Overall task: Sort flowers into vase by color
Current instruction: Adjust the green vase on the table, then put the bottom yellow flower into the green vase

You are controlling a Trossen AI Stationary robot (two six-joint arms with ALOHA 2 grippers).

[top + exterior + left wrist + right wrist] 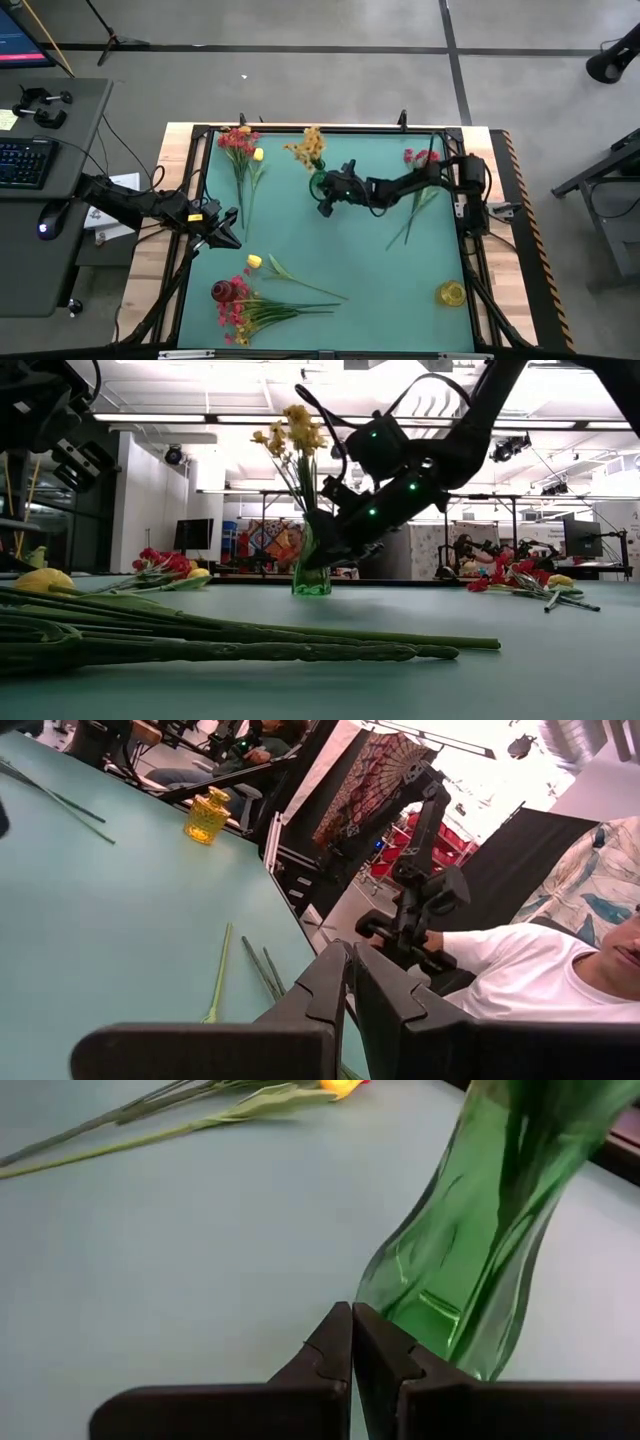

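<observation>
We held our right gripper (352, 1342) closed and empty just beside the green vase (318, 184) holding the orange-yellow spray (307, 147), our left gripper (350, 982) closed and empty at the table's (380, 270) left edge.

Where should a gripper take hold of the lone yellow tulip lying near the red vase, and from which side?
Grip the tulip mid-stem, coming from straight above with fingers across it: the stem lies flat and bare there, clear of the flower pile.
</observation>
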